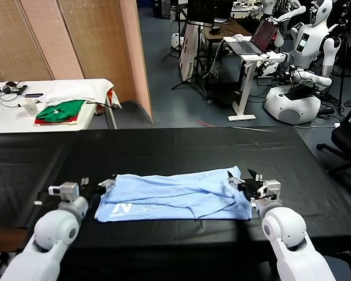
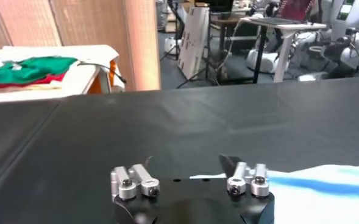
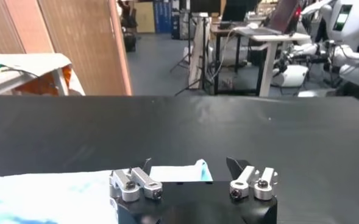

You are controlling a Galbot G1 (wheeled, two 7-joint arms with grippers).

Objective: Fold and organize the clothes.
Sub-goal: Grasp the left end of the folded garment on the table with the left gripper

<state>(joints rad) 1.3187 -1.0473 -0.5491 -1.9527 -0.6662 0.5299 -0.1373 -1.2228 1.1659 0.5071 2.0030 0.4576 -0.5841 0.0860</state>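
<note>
Head view shows the pale blue T-shirt (image 1: 175, 196) lying folded lengthwise on the black table (image 1: 181, 146), white lettering near its left end, with the left gripper (image 1: 99, 187) at that end and the right gripper (image 1: 245, 182) at the other, both spread wide and holding nothing.

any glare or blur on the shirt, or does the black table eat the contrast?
Head view: T-shirt reads sharp and evenly lit against the black table, white lettering legible, no glare. Left wrist view: left gripper is crisp, but the shirt edge looks soft and smeared. Right wrist view: right gripper is sharp; the shirt below it looks washed out.
</note>
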